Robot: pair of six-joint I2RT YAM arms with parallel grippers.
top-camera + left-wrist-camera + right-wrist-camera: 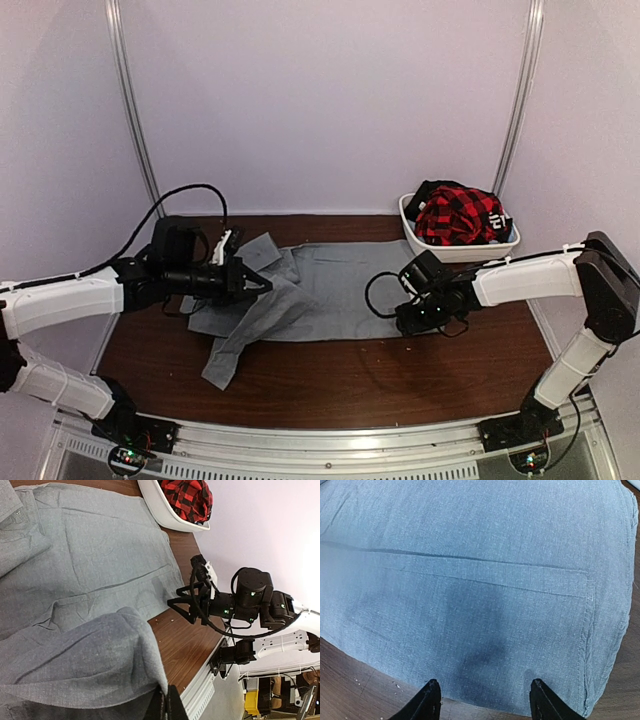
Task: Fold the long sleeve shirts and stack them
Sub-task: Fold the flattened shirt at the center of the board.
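A light-grey long sleeve shirt (335, 290) lies spread across the middle of the brown table, its left side bunched and a sleeve trailing toward the front. My left gripper (262, 284) is shut on a fold of that shirt (100, 650), with the cloth draped over its fingers (172, 707). My right gripper (408, 318) hovers open at the shirt's right hem (485, 630); the hem's edge lies between its fingertips (431, 692), which hold nothing. A red-and-black plaid shirt (455, 215) sits in the white basket.
The white basket (460, 250) stands at the back right of the table, also in the left wrist view as a basket (160, 515). The table's front edge carries a metal rail (330, 440). Bare wood (400, 380) lies in front of the shirt.
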